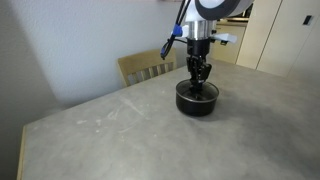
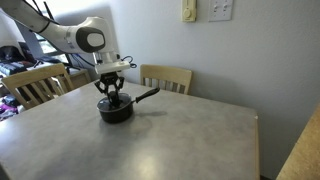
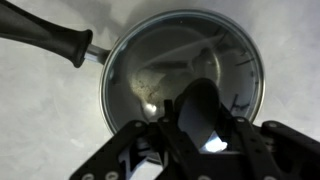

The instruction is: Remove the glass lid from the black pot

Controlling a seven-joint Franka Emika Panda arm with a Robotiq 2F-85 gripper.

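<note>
The grey table (image 2: 190, 135) fills the lower part of both exterior views, its edges cut off by the frames. The arm (image 2: 82, 38) bends down over the table; its base lies out of frame. A wooden chair (image 2: 166, 77) stands behind the table, and a second chair (image 2: 38, 85) stands at picture left.

The black pot (image 2: 115, 110) sits on the table toward its far side, directly under the gripper (image 1: 198, 88). Its handle (image 2: 146, 95) runs toward picture right and slightly upward, toward the wooden chair. In the wrist view the handle runs to the upper-left corner, its end cut off. In an exterior view the pot (image 1: 197, 100) shows no handle at all.

The glass lid (image 3: 165, 60) lies on the pot. Only the wrist view shows it plainly, as a reflective disc with a metal rim. A dark, blurred shape at the lid's centre is most likely its knob. The fingers (image 3: 128, 152) reach down to the lid's middle and look drawn close together, most likely clamping the knob.
</note>
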